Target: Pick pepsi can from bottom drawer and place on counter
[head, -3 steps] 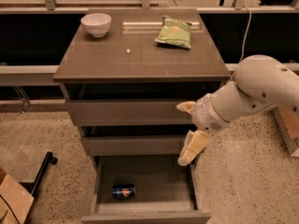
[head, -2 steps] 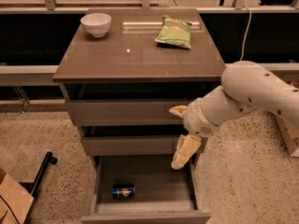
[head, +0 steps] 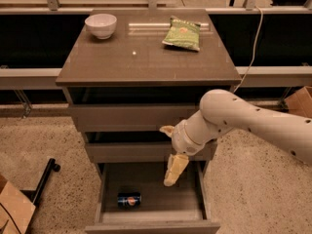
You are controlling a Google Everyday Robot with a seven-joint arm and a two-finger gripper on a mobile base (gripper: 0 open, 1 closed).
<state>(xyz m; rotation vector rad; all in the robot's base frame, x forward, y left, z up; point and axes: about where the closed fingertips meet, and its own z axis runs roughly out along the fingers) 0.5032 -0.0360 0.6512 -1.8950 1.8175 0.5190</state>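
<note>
The pepsi can (head: 129, 199) lies on its side on the wood-grain floor of the open bottom drawer (head: 165, 201), toward its front left. My gripper (head: 171, 150) hangs in front of the middle drawer, above the drawer's right half and up and to the right of the can. Its two pale fingers (head: 175, 170) are spread apart and hold nothing. The white arm reaches in from the right. The counter (head: 146, 57) is the glossy grey-brown top of the cabinet.
A white bowl (head: 101, 25) stands at the counter's back left and a green snack bag (head: 182, 33) at its back right. A black stand leg (head: 44, 179) and a cardboard box (head: 12, 209) are on the floor at left. Another box (head: 298, 101) is at right.
The arm has swung left, carrying the open gripper from beside the cabinet's right edge to in front of the drawers, over the open bottom drawer. The can has not moved.
</note>
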